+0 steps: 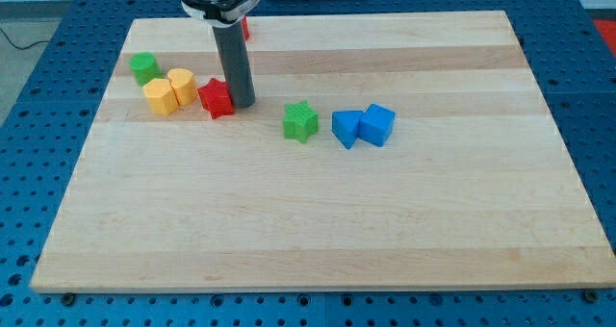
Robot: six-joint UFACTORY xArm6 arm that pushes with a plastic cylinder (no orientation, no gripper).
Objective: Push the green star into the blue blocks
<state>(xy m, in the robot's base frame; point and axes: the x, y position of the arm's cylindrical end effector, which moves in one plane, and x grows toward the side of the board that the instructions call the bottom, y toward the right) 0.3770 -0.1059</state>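
The green star (300, 121) lies near the middle of the wooden board (318, 231). Just to its right lie two blue blocks, touching each other: a blue block (346, 128) and a blue cube (377, 125). A small gap separates the star from the nearer blue block. My tip (242, 103) is at the view's left of the star, some way off, touching the right side of a red star (217, 97).
Two yellow blocks (161, 96) (182, 85) sit left of the red star. A green block (144, 67) lies at the far upper left. A red block (245, 26) shows partly behind the arm at the board's top edge.
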